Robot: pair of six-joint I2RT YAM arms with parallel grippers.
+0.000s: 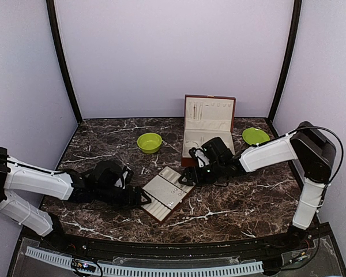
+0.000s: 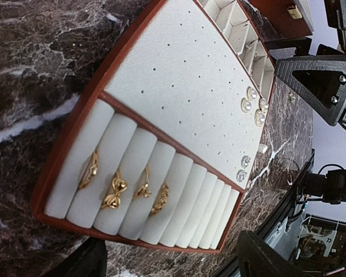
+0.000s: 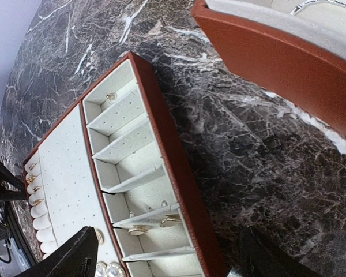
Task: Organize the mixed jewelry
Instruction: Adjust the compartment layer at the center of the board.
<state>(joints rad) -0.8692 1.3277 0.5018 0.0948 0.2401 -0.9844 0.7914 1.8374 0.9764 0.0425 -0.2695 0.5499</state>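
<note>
Mixed jewelry [image 2: 116, 192] lies in the cream-lined tray [image 1: 161, 203], which sits on the marble table [image 1: 248, 202] near its centre, between the two grippers. Gold rings [image 2: 153, 199] sit in the ring rolls at the tray's near-left end. Pearl studs [image 2: 252, 107] are on the pinhole pad, and further small pieces [image 3: 161, 222] lie in the divided compartments at its far-right end. Left gripper [image 1: 143, 199] is at the near-left end, fingers [image 2: 83, 262] spread wide, holding nothing. Right gripper [image 1: 185, 178] is at the far-right end, fingers [image 3: 69, 259] likewise wide and empty. The open box [image 1: 207, 118] stands just beyond the tray, with the green bowl [image 1: 149, 142] to its left and the green plate [image 1: 255, 136] to its right.
</note>
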